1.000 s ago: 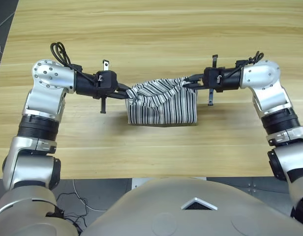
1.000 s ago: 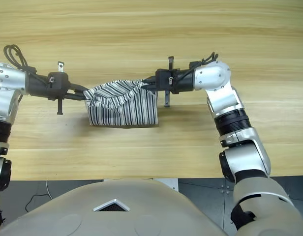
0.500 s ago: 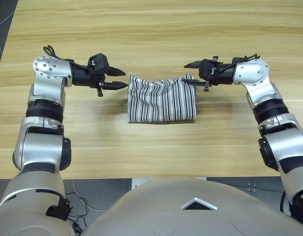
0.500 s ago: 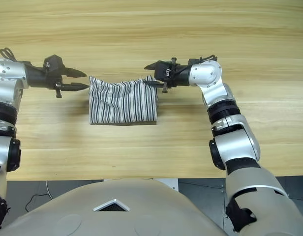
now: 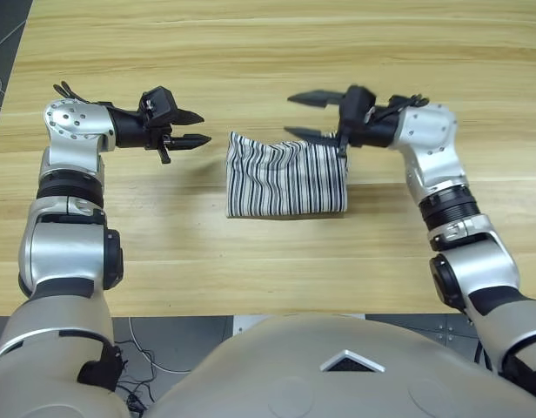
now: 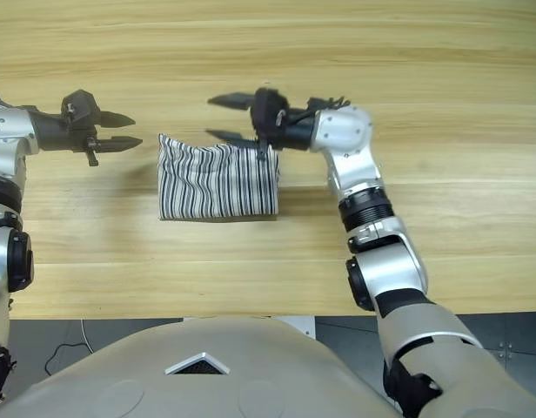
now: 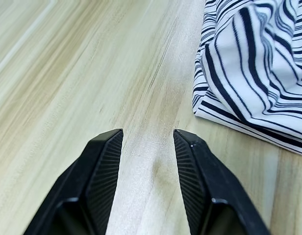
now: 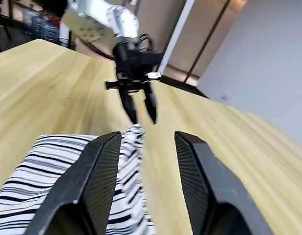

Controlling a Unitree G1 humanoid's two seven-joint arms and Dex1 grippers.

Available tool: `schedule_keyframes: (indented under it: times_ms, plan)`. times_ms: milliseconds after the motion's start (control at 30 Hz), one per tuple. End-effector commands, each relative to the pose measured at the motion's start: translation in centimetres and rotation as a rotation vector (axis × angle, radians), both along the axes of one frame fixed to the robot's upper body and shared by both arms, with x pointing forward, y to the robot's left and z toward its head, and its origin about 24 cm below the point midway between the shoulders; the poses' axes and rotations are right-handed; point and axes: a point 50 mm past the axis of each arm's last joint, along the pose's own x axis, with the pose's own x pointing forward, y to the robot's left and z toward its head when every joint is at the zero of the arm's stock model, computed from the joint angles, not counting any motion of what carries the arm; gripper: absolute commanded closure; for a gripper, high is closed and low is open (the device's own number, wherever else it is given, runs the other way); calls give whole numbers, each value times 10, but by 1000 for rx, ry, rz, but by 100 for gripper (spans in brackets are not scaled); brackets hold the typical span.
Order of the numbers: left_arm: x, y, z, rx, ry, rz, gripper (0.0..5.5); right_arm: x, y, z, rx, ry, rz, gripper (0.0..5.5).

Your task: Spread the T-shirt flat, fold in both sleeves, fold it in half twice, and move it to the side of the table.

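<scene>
My left gripper point(image 5: 204, 127) hangs over the table with its two fingers apart and nothing in them, near the left edge of the T-shirt point(image 5: 287, 177) but not touching it. The T-shirt lies in the middle of the table, a small striped packet with fairly neat edges. My right gripper point(image 5: 290, 115) is at the far right corner of the packet, partly open and empty, with one finger just above the cloth and the other up in the air. I think the folding is done, and the step in hand is moving the T-shirt to the side. For that I need to come down, pinch the packet at both ends, and carry or slide it gently so the folds do not fall open. The table point(image 5: 251, 52) is pale wood with long grain lines. Past its left edge is a dark floor point(image 5: 3, 52) with some thin cables, and behind the table stands a plain grey wall point(image 8: 268, 58).
</scene>
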Motion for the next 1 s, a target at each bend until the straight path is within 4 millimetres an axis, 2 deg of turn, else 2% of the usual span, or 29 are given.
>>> schedule_keyframes:
  times_ms: [33,133,200,300,433,500,567,600,633,667,733,800,867,900,967,1000]
  plan:
    - [1,-1,0,9,-18,3,358,-3,11,-16,-47,31,5,349]
    - [1,-3,-1,2,-25,-8,358,-5,20,-39,-159,61,-18,349]
    - [0,-5,-1,-2,-38,-25,358,-2,17,-61,-317,70,-93,349]
    - [-2,-6,2,-16,-70,-54,358,8,-1,-80,-530,40,-236,349]
    - [-4,-9,4,-71,-109,-73,358,22,-55,-85,-797,-112,-388,349]
    - [-6,-6,5,-140,-151,-19,358,28,-109,-79,-904,-143,-527,349]
    - [1,-5,6,-211,-207,100,358,23,-171,-69,-973,-105,-714,349]
    - [7,-7,8,-260,-243,184,358,17,-203,-63,-999,-67,-829,349]
    - [17,-10,10,-326,-283,296,358,5,-243,-56,-1035,-10,-997,349]
    - [24,-15,12,-376,-308,385,358,-8,-274,-49,-1065,35,-1130,349]
    - [40,-27,19,-441,-378,533,358,-37,-319,-41,-1121,120,-1342,349]
    - [53,-43,31,-530,-446,618,358,-57,-340,-40,-1128,183,-1473,349]
    - [67,-68,43,-602,-525,728,358,-70,-361,-30,-1202,66,-1668,349]
    - [72,-80,47,-599,-575,781,358,-60,-365,-9,-1184,-151,-1787,349]
    - [76,-92,49,-566,-653,911,358,-22,-345,47,-934,-753,-1921,349]
    - [76,-100,47,-521,-701,917,358,-8,-319,72,-754,-1089,-1902,349]
